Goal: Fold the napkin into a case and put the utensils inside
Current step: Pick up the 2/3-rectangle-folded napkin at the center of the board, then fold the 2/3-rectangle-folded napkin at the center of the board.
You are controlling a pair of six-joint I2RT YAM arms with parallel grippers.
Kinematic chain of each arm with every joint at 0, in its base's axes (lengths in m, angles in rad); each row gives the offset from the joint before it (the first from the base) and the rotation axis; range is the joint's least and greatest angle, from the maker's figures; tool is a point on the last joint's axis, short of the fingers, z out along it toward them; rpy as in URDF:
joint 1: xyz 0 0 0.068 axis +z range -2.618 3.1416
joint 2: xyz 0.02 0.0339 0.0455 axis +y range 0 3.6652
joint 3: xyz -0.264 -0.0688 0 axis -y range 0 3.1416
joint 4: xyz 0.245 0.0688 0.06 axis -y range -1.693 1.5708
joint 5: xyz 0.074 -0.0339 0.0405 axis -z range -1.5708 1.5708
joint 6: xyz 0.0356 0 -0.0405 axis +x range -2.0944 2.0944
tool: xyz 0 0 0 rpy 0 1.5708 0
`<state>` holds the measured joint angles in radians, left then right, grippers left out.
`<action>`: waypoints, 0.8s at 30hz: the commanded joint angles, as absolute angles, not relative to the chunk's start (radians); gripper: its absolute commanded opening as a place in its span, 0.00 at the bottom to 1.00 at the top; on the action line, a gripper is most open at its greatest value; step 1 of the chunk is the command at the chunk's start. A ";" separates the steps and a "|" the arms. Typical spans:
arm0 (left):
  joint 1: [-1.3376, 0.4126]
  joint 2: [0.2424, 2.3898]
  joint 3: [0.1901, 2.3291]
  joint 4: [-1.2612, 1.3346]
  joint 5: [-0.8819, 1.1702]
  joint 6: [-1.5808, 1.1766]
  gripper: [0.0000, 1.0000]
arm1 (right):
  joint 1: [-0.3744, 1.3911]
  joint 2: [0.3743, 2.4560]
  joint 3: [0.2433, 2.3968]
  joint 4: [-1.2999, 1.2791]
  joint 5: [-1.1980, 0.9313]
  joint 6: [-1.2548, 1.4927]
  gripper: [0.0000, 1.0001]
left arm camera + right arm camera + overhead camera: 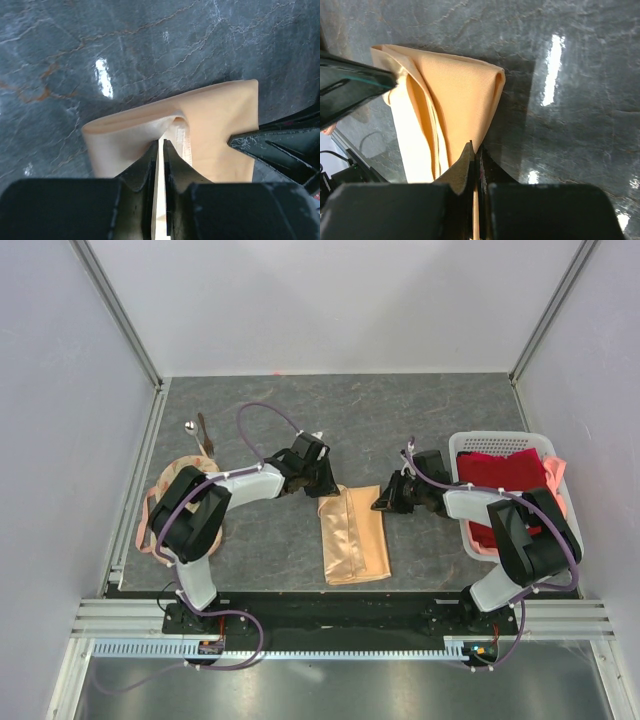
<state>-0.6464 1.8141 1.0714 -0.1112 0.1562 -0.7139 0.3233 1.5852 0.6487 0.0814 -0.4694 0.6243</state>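
The peach-orange napkin (pixel 353 535) lies mid-table, folded into a narrow oblong case with its long axis running toward me. My left gripper (pixel 325 485) is at its far left corner, and the left wrist view shows the gripper (pixel 161 142) shut on a lifted layer of the napkin (pixel 215 115). My right gripper (pixel 382 502) is at the far right corner; in its own view that gripper (pixel 474 146) is shut on the folded edge of the napkin (pixel 455 95). The utensils, a silver spoon (pixel 190 426) and a dark stick (pixel 205 432), lie at the far left.
A round cream cloth with pink trim (pixel 160 505) lies under the left arm. A white lattice basket (pixel 500 440) holding dark red cloth (pixel 505 470) stands at the right. Each wrist view shows the other gripper's black fingers (pixel 280 150) (pixel 350 85) close by.
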 commanded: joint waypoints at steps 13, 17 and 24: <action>-0.661 1.896 1.054 -0.005 0.207 -0.765 0.11 | 0.456 1.520 0.726 0.116 -0.408 0.794 0.00; -0.667 1.905 1.045 0.032 0.206 -0.767 0.11 | 0.489 1.520 0.707 0.205 -0.411 0.889 0.00; -0.669 1.911 1.019 0.058 0.212 -0.773 0.11 | 0.525 1.569 0.660 0.391 -0.370 1.069 0.00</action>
